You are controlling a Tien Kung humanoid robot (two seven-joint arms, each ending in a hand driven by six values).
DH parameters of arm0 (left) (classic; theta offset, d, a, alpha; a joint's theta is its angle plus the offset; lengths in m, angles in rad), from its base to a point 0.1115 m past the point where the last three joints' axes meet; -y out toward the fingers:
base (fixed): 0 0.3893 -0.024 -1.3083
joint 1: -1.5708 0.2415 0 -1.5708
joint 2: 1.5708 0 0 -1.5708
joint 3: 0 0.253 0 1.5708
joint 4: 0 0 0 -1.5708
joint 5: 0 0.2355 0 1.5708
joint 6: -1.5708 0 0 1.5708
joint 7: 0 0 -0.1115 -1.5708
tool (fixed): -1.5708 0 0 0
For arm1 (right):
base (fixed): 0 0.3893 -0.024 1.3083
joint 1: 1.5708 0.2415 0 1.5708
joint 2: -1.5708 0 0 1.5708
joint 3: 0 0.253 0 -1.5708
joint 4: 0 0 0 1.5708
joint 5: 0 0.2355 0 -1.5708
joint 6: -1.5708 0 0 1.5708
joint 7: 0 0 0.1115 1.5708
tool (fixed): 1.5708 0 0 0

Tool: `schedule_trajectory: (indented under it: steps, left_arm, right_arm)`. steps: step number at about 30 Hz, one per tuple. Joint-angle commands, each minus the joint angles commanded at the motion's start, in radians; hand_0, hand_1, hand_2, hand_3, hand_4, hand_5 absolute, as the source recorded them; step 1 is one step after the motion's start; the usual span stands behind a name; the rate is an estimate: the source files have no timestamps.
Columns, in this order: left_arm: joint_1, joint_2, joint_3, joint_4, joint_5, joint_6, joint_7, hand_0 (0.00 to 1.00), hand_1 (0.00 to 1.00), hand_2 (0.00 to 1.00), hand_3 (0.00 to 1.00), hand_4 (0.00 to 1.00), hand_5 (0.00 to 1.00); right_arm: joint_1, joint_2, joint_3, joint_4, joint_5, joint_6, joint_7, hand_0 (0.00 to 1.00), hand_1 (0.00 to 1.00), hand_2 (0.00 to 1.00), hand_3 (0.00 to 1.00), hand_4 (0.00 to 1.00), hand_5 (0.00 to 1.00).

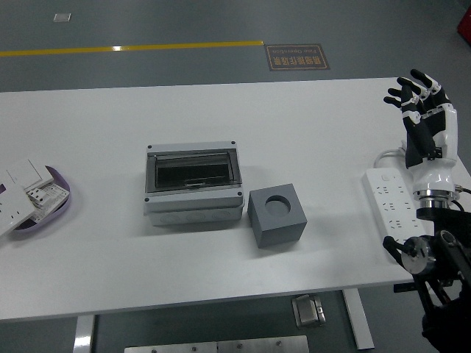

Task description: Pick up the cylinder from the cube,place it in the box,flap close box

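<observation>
The box [193,185] had a dark tinted lid, so whatever lay inside could not be made out; only a faint pale shape showed through it. The cube [277,216] showed a round hole in its top, but the depth of that hole was lost in shadow. At the left edge, a purple-rimmed tray [45,208] was cut off by the frame, and the white parts stacked in it were too small to identify. The right arm ran out of the lower right corner, its upper part unseen. The power strip [394,203] was partly covered by that arm. A floor sign [296,56] carried print too blurred to read.
</observation>
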Motion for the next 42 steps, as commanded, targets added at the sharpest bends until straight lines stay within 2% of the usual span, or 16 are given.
schedule_trajectory:
  steps: [1, 18, 25, 42]
  left_arm:
    - [0.001, -0.002, 0.0, 0.0, -0.001, 0.0, 0.001, 0.598, 0.58, 0.555, 0.598, 0.662, 0.265]
    - [0.004, -0.007, -0.011, 0.0, -0.003, 0.0, 0.001, 0.598, 0.58, 0.555, 0.598, 0.661, 0.262]
    - [0.003, -0.005, -0.009, 0.0, -0.009, 0.002, 0.002, 0.599, 0.579, 0.555, 0.597, 0.66, 0.257]
    - [-0.003, -0.013, -0.006, 0.0, -0.02, 0.006, 0.001, 0.599, 0.58, 0.555, 0.597, 0.659, 0.252]
  right_arm:
    - [-0.002, 0.001, 0.002, -0.001, 0.003, 0.0, 0.001, 0.567, 0.575, 0.617, 0.667, 0.673, 0.208]
    - [-0.015, 0.005, -0.013, -0.026, 0.016, 0.0, -0.002, 0.571, 0.568, 0.615, 0.662, 0.667, 0.21]
    - [-0.015, 0.012, -0.012, -0.036, 0.015, 0.0, -0.006, 0.571, 0.565, 0.61, 0.661, 0.71, 0.246]
    - [-0.01, 0.016, 0.005, -0.031, 0.007, -0.002, -0.007, 0.58, 0.567, 0.605, 0.659, 0.718, 0.247]
